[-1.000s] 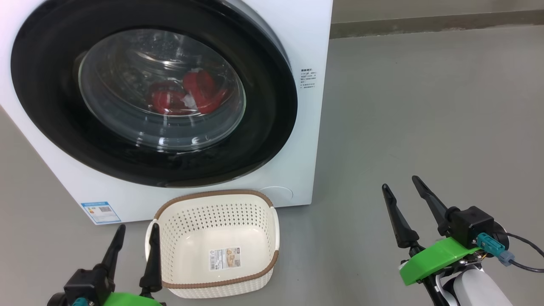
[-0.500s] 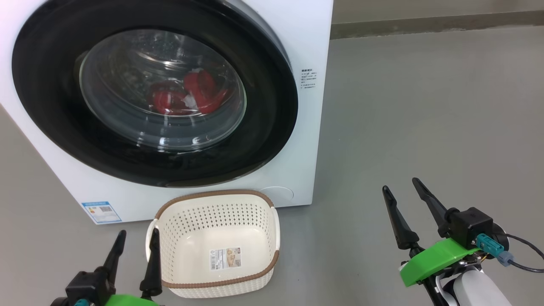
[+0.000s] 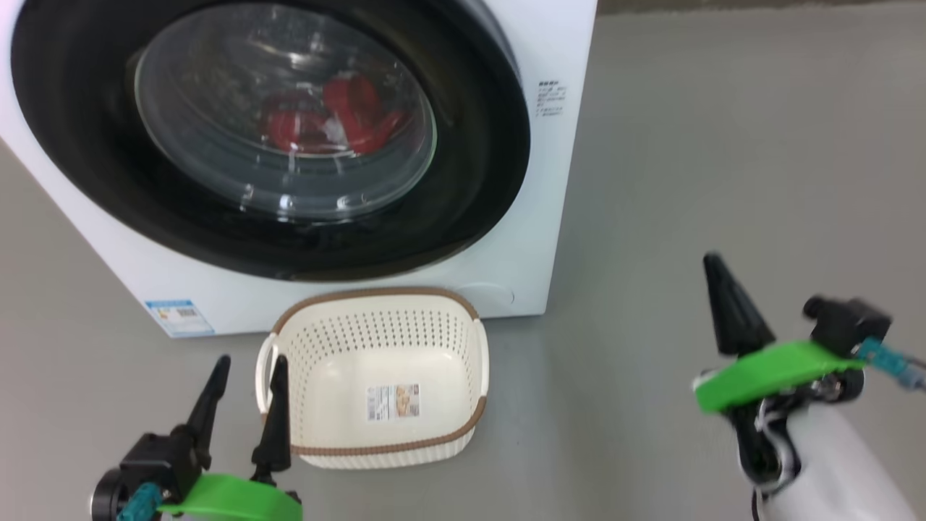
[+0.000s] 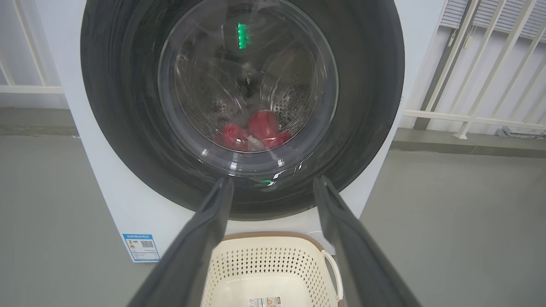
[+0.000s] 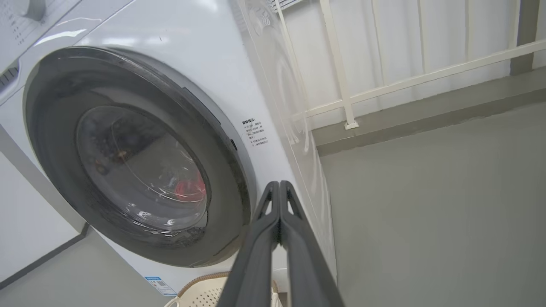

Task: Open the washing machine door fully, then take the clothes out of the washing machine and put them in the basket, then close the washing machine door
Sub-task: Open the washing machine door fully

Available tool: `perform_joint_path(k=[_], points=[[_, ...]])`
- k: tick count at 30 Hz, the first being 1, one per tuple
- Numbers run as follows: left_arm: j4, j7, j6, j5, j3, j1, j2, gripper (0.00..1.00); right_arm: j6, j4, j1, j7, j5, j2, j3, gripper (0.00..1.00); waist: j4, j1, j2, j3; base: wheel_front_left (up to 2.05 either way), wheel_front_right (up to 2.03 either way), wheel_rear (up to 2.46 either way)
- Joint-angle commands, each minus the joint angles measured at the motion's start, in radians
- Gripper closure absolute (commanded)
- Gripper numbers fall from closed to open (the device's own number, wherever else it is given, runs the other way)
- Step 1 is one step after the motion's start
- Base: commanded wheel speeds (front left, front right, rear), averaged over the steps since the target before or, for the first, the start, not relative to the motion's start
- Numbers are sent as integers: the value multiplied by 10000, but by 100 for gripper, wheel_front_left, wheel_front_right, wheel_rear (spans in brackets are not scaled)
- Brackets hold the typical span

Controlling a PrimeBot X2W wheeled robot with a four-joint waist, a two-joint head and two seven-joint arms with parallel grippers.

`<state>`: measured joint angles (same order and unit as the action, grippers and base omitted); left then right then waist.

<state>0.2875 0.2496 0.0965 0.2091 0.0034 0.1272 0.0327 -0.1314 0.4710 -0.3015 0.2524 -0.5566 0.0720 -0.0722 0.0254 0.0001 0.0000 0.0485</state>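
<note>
L gripper [image 3: 249, 362], at lower left of the head view, has its two fingers spread wide w/ nothing between them. In the L wrist view they frame the bottom of the door [image 3: 474, 145]. Its inner finger [image 3: 277, 405] overlaps the left edge of the basket [image 3: 376, 294] in the picture; if it touches, I cannot tell. R gripper [image 5: 279, 189], at lower right of the head view and blurred there, has its fingers pressed together and holds nothing.

The basket stands on the floor [image 3: 723, 145] at bottom centre, just in front of the machine [image 3: 561, 43], w/ a paper label [image 3: 393, 401] on its bottom. The door fills the upper left and sits shut against the machine's front. The clothes [image 3: 340, 123] lie red inside the drum, behind the glass. A blue label [image 3: 179, 317] is at the machine's lower left corner.
</note>
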Motion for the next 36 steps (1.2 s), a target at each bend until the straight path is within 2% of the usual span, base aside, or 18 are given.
perform_joint_path(k=[1,6,10,19,31,36], points=[[-362,122,-56,66,253,467,175,0,7,-117,-661,93,-555,18,-128,100,230,0,0,424,0,0,0],[-729,122,-140,129,30,732,175,0,7,301,-1754,-44,-3090,161,-179,100,493,0,0,997,0,0,0],[-1064,122,-225,185,-159,893,175,0,7,530,-2675,-833,-5011,436,-253,100,687,0,0,1484,0,0,0],[-1682,122,-414,238,-474,1393,175,0,7,819,-4891,-2759,-7860,782,-252,100,989,0,0,2805,0,0,0],[-1794,122,-570,301,-846,2024,175,0,7,1781,-7395,-5749,-9748,1080,-502,100,1412,0,0,4003,0,0,0],[-1791,122,-652,459,-1026,2169,175,0,7,2187,-8269,-6945,-10127,1254,-619,100,1586,0,0,4410,0,0,0]])
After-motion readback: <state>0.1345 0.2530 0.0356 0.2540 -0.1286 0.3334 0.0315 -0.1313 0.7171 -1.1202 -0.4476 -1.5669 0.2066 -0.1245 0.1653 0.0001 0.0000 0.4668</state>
